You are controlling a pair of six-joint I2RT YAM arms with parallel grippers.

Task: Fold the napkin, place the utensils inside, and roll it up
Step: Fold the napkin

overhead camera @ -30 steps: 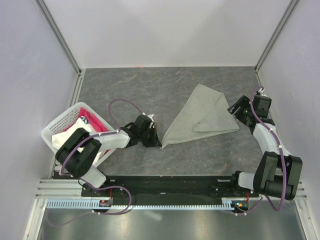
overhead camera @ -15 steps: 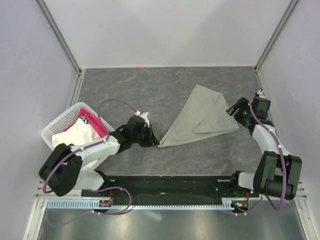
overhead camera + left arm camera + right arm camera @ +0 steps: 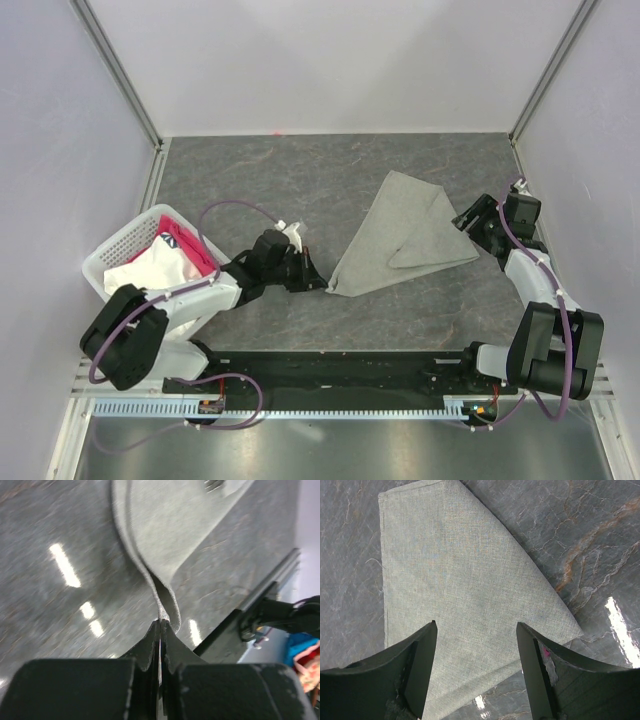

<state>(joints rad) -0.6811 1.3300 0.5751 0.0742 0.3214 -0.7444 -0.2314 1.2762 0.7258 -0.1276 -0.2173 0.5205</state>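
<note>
The grey-green napkin (image 3: 400, 235) lies partly folded on the dark table, a triangular flap over its right part. My left gripper (image 3: 316, 283) is shut on the napkin's near-left corner; in the left wrist view the cloth (image 3: 165, 535) rises from between the closed fingertips (image 3: 161, 622). My right gripper (image 3: 466, 222) is open just above the napkin's right corner; in the right wrist view the napkin (image 3: 455, 595) lies between and beyond its spread fingers (image 3: 425, 650). No utensils are in view.
A white basket (image 3: 118, 246) holding a pink cloth (image 3: 180, 240) and a white cloth (image 3: 155, 270) stands at the left of the table. White walls enclose the table at the back and both sides.
My left gripper has risen with the napkin's corner. The right arm has barely moved.
</note>
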